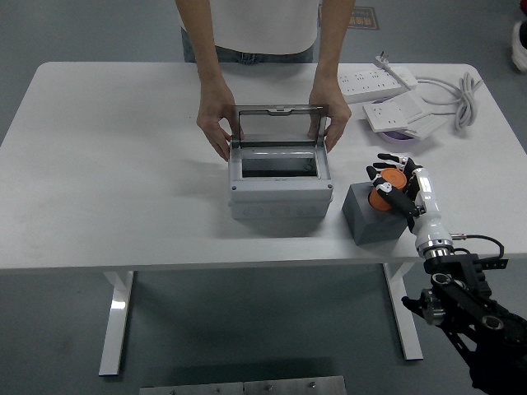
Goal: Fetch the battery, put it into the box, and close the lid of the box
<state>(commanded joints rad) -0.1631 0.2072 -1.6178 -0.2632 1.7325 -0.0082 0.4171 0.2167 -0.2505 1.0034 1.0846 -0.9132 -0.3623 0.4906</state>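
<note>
A grey box stands at the table's middle with its clear lid raised upright at the back. A person at the far side holds the box's back corners with both hands. An orange battery sits on top of a dark grey block to the right of the box. My right hand has its fingers curled around the battery on the block. My left arm does not show.
White power strips and a coiled white cable lie at the back right. A white socket panel on a purple dish lies behind the block. The table's right edge is close to my right arm.
</note>
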